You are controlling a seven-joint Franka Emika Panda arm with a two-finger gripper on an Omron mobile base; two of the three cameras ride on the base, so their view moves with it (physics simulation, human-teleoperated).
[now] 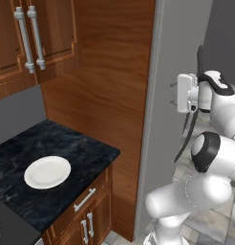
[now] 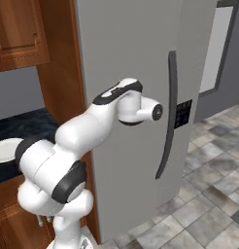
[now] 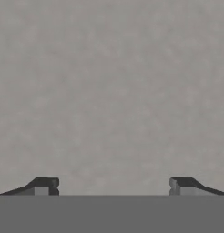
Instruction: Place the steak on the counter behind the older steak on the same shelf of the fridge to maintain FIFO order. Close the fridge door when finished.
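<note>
The grey fridge door [image 2: 126,48] stands shut, its long dark handle [image 2: 171,112] to the right of my arm. My gripper [image 1: 174,93] is right up against the door's face, and the hand view has plain grey metal close in front. In that view the gripper [image 3: 113,186] is open, its fingertips [image 3: 43,185] far apart with nothing between them. On the black counter [image 1: 81,153] lies a round white plate [image 1: 47,172] with nothing on it. The steak and the shelf are out of view.
A brown wooden panel [image 1: 105,86] separates the counter from the fridge. Upper cabinets with silver handles [image 1: 28,38] hang above the counter, and lower cabinet doors [image 1: 88,217] sit beneath it. A dark stovetop corner [image 1: 7,227] is at the lower left. Grey floor tiles [image 2: 209,194] lie to the right.
</note>
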